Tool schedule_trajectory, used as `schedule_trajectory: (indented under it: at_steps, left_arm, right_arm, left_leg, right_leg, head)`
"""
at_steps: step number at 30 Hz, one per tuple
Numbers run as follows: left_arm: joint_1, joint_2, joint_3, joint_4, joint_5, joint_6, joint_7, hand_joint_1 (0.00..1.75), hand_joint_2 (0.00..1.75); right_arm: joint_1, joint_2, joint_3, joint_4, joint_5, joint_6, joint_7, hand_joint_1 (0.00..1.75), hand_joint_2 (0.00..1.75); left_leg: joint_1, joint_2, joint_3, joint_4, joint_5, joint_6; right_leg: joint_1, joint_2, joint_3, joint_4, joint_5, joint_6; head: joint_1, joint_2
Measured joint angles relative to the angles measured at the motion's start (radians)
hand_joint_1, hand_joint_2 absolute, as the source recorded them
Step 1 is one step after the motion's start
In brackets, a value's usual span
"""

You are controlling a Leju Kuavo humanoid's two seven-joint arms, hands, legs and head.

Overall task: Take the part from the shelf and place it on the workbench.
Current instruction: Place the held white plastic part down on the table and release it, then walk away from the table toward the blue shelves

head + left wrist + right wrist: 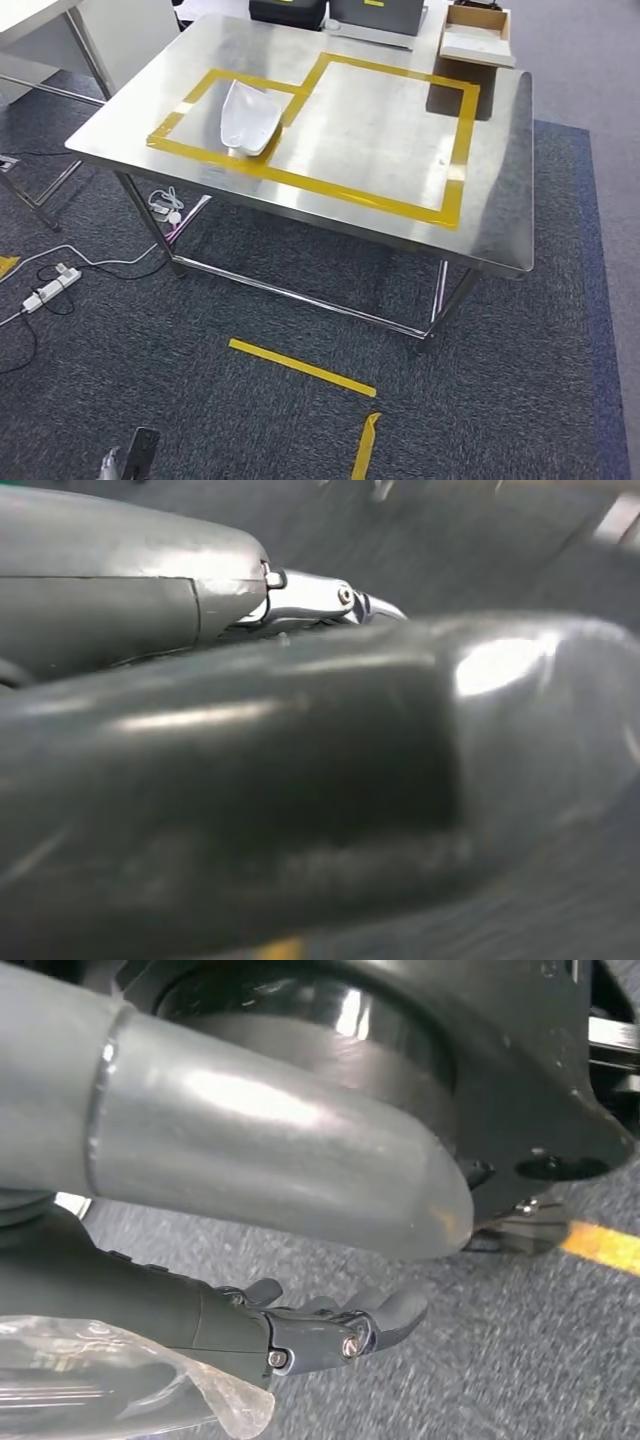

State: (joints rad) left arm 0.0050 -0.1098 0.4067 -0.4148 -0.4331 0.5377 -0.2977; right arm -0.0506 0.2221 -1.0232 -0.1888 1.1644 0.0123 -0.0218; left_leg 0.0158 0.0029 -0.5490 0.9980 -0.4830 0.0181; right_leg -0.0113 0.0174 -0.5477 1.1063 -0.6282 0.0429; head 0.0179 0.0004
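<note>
A white curved part (249,115) lies on the steel workbench (498,180), inside the smaller yellow-taped square on its left side. Neither hand touches it. My left hand (130,455) hangs low at the picture's bottom left, far below the bench. In the left wrist view, that hand (302,780) is a close blur with its fingers (317,595) stretched out and nothing in it. My right hand (302,1330) hangs over the carpet with straight fingers set apart from the thumb (264,1150). A clear crinkled film (113,1380) lies at the bottom left of the right wrist view.
A larger taped rectangle (460,150) adjoins the small one. A cardboard box (477,35) and dark cases (290,12) stand at the bench's far edge. Yellow tape strips (302,367) mark the carpet before the bench. A power strip (51,285) and cables lie at the left.
</note>
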Motion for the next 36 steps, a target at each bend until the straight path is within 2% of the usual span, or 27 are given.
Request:
schedule_trajectory:
  at_steps: [2, 3, 4, 5, 7, 9, 11, 12, 14, 15, 16, 17, 18, 19, 20, 21, 22, 24, 25, 27, 29, 31, 32, 33, 34, 35, 36]
  left_arm:
    - [-0.003, -0.004, 0.002, 0.060, -0.014, -0.002, 0.030, 0.00, 0.00]
    - [-0.006, -0.006, 0.003, 0.082, -0.018, -0.003, 0.037, 0.00, 0.00]
    - [-0.010, -0.007, 0.003, 0.098, -0.022, -0.006, 0.046, 0.00, 0.00]
    - [-0.014, -0.008, 0.003, 0.112, -0.029, -0.012, 0.061, 0.00, 0.00]
    - [-0.020, -0.010, 0.000, 0.134, -0.058, -0.032, 0.108, 0.00, 0.00]
    - [-0.021, -0.012, -0.012, 0.153, -0.102, -0.060, 0.148, 0.00, 0.00]
    - [-0.021, -0.017, -0.033, 0.164, -0.136, -0.080, 0.162, 0.00, 0.00]
    - [-0.023, -0.018, -0.042, 0.167, -0.144, -0.085, 0.163, 0.00, 0.00]
    - [-0.026, -0.020, -0.054, 0.170, -0.150, -0.090, 0.162, 0.00, 0.00]
    - [-0.025, -0.020, -0.058, 0.173, -0.150, -0.091, 0.162, 0.00, 0.00]
    - [-0.024, -0.020, -0.061, 0.175, -0.151, -0.092, 0.161, 0.00, 0.00]
    - [-0.023, -0.020, -0.063, 0.177, -0.151, -0.093, 0.160, 0.00, 0.00]
    - [-0.022, -0.019, -0.065, 0.179, -0.151, -0.093, 0.159, 0.00, 0.00]
    - [-0.023, -0.019, -0.066, 0.179, -0.152, -0.093, 0.157, 0.00, 0.00]
    - [-0.023, -0.018, -0.066, 0.180, -0.153, -0.093, 0.155, 0.00, 0.00]
    - [-0.024, -0.018, -0.067, 0.180, -0.155, -0.093, 0.154, 0.00, 0.00]
    - [-0.025, -0.017, -0.067, 0.181, -0.159, -0.093, 0.155, 0.00, 0.00]
    - [-0.026, -0.017, -0.072, 0.184, -0.168, -0.096, 0.161, 0.00, 0.00]
    - [-0.027, -0.018, -0.075, 0.186, -0.172, -0.097, 0.168, 0.00, 0.00]
    - [-0.028, -0.018, -0.079, 0.187, -0.176, -0.100, 0.180, 0.00, 0.00]
    - [-0.029, -0.019, -0.081, 0.188, -0.177, -0.101, 0.189, 0.00, 0.00]
    - [-0.027, -0.021, -0.081, 0.188, -0.178, -0.102, 0.192, 0.00, 0.00]
    - [-0.024, -0.022, -0.081, 0.189, -0.178, -0.102, 0.193, 0.00, 0.00]
    - [-0.023, -0.022, -0.081, 0.189, -0.178, -0.102, 0.193, 0.00, 0.00]
    - [-0.022, -0.023, -0.081, 0.190, -0.178, -0.102, 0.193, 0.00, 0.00]
    - [-0.023, -0.023, -0.081, 0.190, -0.178, -0.102, 0.193, 0.00, 0.00]
    - [-0.025, -0.024, -0.081, 0.190, -0.177, -0.103, 0.193, 0.00, 0.00]
  right_arm:
    - [-0.003, -0.001, -0.004, 0.000, -0.002, 0.004, 0.000, 0.00, 0.00]
    - [-0.003, -0.002, -0.006, -0.001, -0.003, 0.005, 0.000, 0.00, 0.00]
    - [-0.002, -0.002, -0.008, -0.001, -0.004, 0.006, 0.000, 0.00, 0.00]
    - [-0.002, -0.003, -0.011, -0.001, -0.004, 0.007, 0.000, 0.00, 0.00]
    - [-0.005, -0.004, -0.014, -0.004, -0.002, 0.009, -0.002, 0.00, 0.00]
    - [-0.011, -0.004, -0.015, -0.006, 0.005, 0.010, -0.005, 0.00, 0.00]
    - [-0.012, -0.005, -0.014, -0.007, 0.013, 0.012, -0.008, 0.00, 0.00]
    - [-0.010, -0.005, -0.014, -0.007, 0.016, 0.012, -0.008, 0.00, 0.00]
    - [-0.008, -0.006, -0.015, -0.008, 0.018, 0.013, -0.010, 0.00, 0.00]
    - [-0.008, -0.006, -0.015, -0.008, 0.019, 0.014, -0.011, 0.00, 0.00]
    - [-0.009, -0.006, -0.015, -0.008, 0.020, 0.015, -0.013, 0.00, 0.00]
    - [-0.008, -0.007, -0.015, -0.008, 0.021, 0.015, -0.014, 0.00, 0.00]
    - [-0.007, -0.007, -0.015, -0.008, 0.022, 0.016, -0.016, 0.00, 0.00]
    - [-0.005, -0.007, -0.015, -0.008, 0.022, 0.016, -0.019, 0.00, 0.00]
    - [-0.004, -0.007, -0.015, -0.008, 0.023, 0.016, -0.021, 0.00, 0.00]
    - [-0.004, -0.007, -0.015, -0.008, 0.023, 0.016, -0.024, 0.00, 0.00]
    - [-0.005, -0.007, -0.015, -0.008, 0.024, 0.016, -0.025, 0.00, 0.00]
    - [-0.009, -0.007, -0.015, -0.008, 0.024, 0.017, -0.026, 0.00, 0.00]
    - [-0.010, -0.007, -0.015, -0.008, 0.024, 0.018, -0.026, 0.00, 0.00]
    - [-0.005, -0.007, -0.015, -0.008, 0.025, 0.019, -0.024, 0.00, 0.00]
    - [-0.002, -0.008, -0.015, -0.008, 0.027, 0.019, -0.020, 0.00, 0.00]
    - [-0.004, -0.008, -0.015, -0.008, 0.029, 0.019, -0.017, 0.00, 0.00]
    - [-0.004, -0.008, -0.014, -0.008, 0.030, 0.020, -0.017, 0.00, 0.00]
    - [-0.004, -0.008, -0.014, -0.008, 0.030, 0.020, -0.017, 0.00, 0.00]
    - [-0.002, -0.008, -0.014, -0.008, 0.030, 0.020, -0.017, 0.00, 0.00]
    - [0.000, -0.008, -0.015, -0.008, 0.031, 0.020, -0.016, 0.00, 0.00]
    - [0.001, -0.008, -0.015, -0.008, 0.033, 0.020, -0.017, 0.00, 0.00]
  left_leg:
    - [-0.006, 0.020, -0.003, 0.000, 0.001, 0.006]
    - [-0.009, 0.030, -0.003, 0.000, 0.001, 0.007]
    - [-0.012, 0.038, -0.003, 0.000, 0.001, 0.008]
    - [-0.014, 0.045, -0.002, 0.000, 0.002, 0.009]
    - [-0.020, 0.063, 0.000, 0.002, 0.001, 0.008]
    - [-0.026, 0.083, 0.000, 0.004, 0.002, 0.004]
    - [-0.027, 0.106, -0.001, 0.005, 0.003, -0.003]
    - [-0.027, 0.102, -0.001, 0.009, -0.001, -0.008]
    - [-0.022, 0.061, -0.017, 0.058, -0.041, -0.021]
    - [-0.018, 0.033, -0.037, 0.111, -0.076, -0.027]
    - [-0.014, 0.017, -0.061, 0.176, -0.112, -0.031]
    - [-0.011, 0.010, -0.083, 0.235, -0.137, -0.035]
    - [-0.009, 0.008, -0.095, 0.271, -0.145, -0.037]
    - [-0.006, 0.006, -0.092, 0.271, -0.133, -0.040]
    - [-0.003, 0.002, -0.072, 0.233, -0.104, -0.042]
    - [0.002, -0.012, -0.042, 0.171, -0.069, -0.044]
    - [0.006, -0.038, -0.013, 0.110, -0.045, -0.045]
    - [0.011, -0.079, 0.017, 0.036, -0.030, -0.041]
    - [0.009, -0.084, 0.018, 0.029, -0.034, -0.035]
    - [0.007, -0.061, 0.014, 0.025, -0.029, -0.019]
    - [0.006, -0.036, 0.012, 0.017, -0.020, -0.003]
    - [0.003, -0.006, 0.008, 0.014, -0.016, 0.006]
    - [0.001, 0.010, 0.005, 0.014, -0.015, 0.007]
    - [-0.001, 0.026, 0.003, 0.015, -0.015, 0.008]
    - [-0.002, 0.040, 0.002, 0.015, -0.015, 0.008]
    - [-0.003, 0.053, 0.002, 0.015, -0.015, 0.008]
    - [-0.003, 0.065, 0.003, 0.015, -0.015, 0.008]
  right_leg:
    - [0.001, -0.006, -0.069, 0.132, -0.042, 0.001]
    - [0.001, -0.007, -0.086, 0.161, -0.040, 0.000]
    - [0.002, -0.009, -0.083, 0.150, -0.019, -0.002]
    - [0.004, -0.016, -0.061, 0.101, 0.016, -0.006]
    - [0.013, -0.064, 0.006, -0.041, 0.080, -0.020]
    - [0.023, -0.100, 0.039, -0.118, 0.100, -0.032]
    - [0.024, -0.085, 0.033, -0.126, 0.103, -0.040]
    - [0.021, -0.074, 0.032, -0.129, 0.109, -0.044]
    - [0.014, -0.054, 0.035, -0.136, 0.122, -0.054]
    - [0.012, -0.043, 0.035, -0.137, 0.127, -0.058]
    - [0.011, -0.030, 0.032, -0.136, 0.130, -0.061]
    - [0.011, -0.016, 0.028, -0.134, 0.133, -0.061]
    - [0.010, -0.002, 0.025, -0.132, 0.134, -0.061]
    - [0.009, 0.012, 0.022, -0.128, 0.135, -0.059]
    - [0.008, 0.026, 0.020, -0.124, 0.135, -0.057]
    - [0.006, 0.039, 0.017, -0.118, 0.134, -0.054]
    - [0.006, 0.052, 0.012, -0.111, 0.133, -0.049]
    - [0.005, 0.077, -0.004, -0.098, 0.134, -0.035]
    - [0.003, 0.088, -0.013, -0.095, 0.137, -0.027]
    - [-0.002, 0.101, -0.029, -0.094, 0.142, -0.013]
    - [-0.002, 0.067, -0.055, -0.055, 0.116, -0.005]
    - [0.000, 0.013, -0.110, 0.060, 0.052, -0.001]
    - [0.000, 0.000, -0.139, 0.125, 0.023, 0.000]
    - [-0.001, -0.007, -0.158, 0.171, 0.006, 0.002]
    - [0.000, -0.011, -0.158, 0.183, 0.009, 0.002]
    - [0.000, -0.016, -0.137, 0.154, 0.029, 0.000]
    - [0.000, -0.028, -0.098, 0.092, 0.061, -0.002]
  head:
    - [0.002, 0.000]
    - [0.002, 0.000]
    - [0.003, 0.000]
    - [0.003, 0.000]
    - [0.005, 0.000]
    - [0.006, 0.000]
    - [0.006, 0.000]
    - [0.006, 0.000]
    - [0.004, 0.000]
    - [0.003, 0.000]
    - [0.002, 0.000]
    - [0.002, 0.000]
    - [0.002, 0.000]
    - [0.002, 0.000]
    - [0.002, 0.000]
    - [0.002, 0.000]
    - [0.001, 0.000]
    - [0.002, 0.000]
    - [0.002, 0.000]
    - [0.002, 0.000]
    - [0.007, 0.000]
    - [0.012, 0.000]
    - [0.013, 0.000]
    - [0.012, 0.000]
    - [0.012, 0.000]
    - [0.012, 0.000]
    - [0.013, 0.000]
